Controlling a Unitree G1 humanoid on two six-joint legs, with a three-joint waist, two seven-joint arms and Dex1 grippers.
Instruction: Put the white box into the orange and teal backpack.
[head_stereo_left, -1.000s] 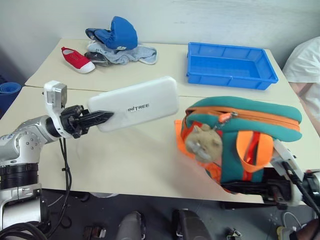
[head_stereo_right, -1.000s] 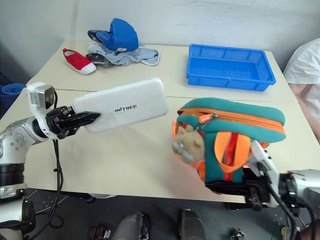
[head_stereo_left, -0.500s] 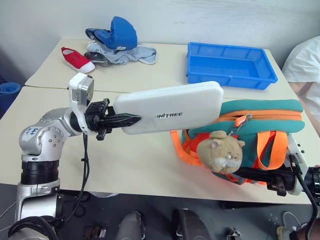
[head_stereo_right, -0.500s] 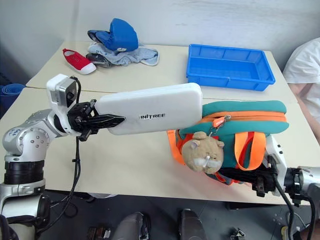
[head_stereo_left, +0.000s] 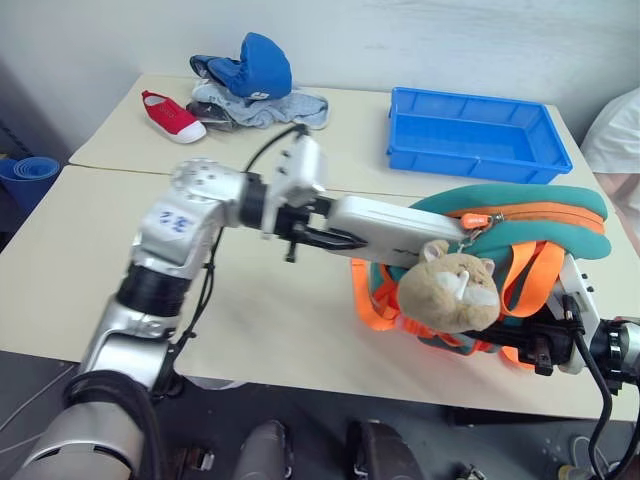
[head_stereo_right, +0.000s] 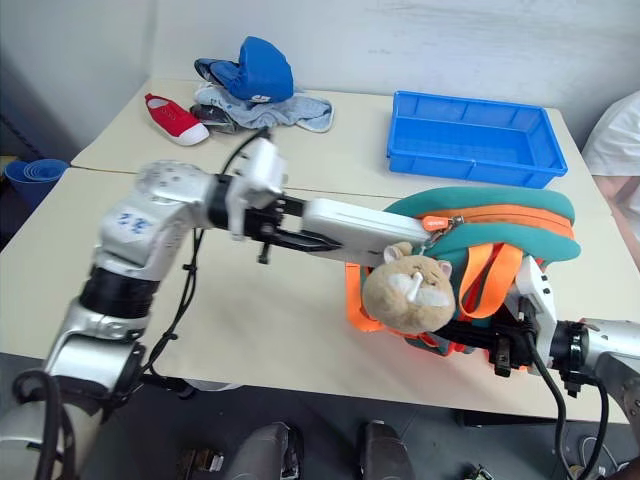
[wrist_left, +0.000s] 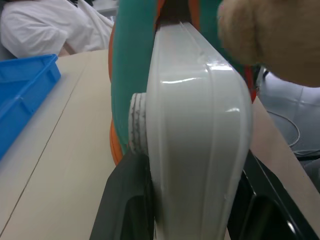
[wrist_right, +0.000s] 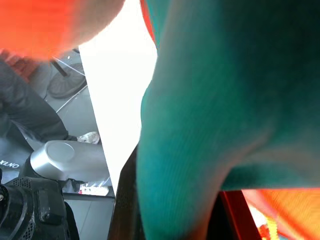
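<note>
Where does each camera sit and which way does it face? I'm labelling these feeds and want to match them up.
Left and right eye views: on the head, looking forward and down over the table; both arms show, the left claw pushing the white box into the orange and teal backpack.
Left wrist view: on the left wrist, looking along the white box into the backpack's opening; its black fingers flank the box.
Right wrist view: on the right wrist, pressed against the backpack's teal fabric.
Shared: the eye views and the left wrist view show the blue tray.

White box (head_stereo_left: 385, 222); orange and teal backpack (head_stereo_left: 530, 215) with beige plush cat (head_stereo_left: 452, 293); blue tray (head_stereo_left: 478, 133); red shoe (head_stereo_left: 172, 102); beige worktop (head_stereo_left: 130, 260).
</note>
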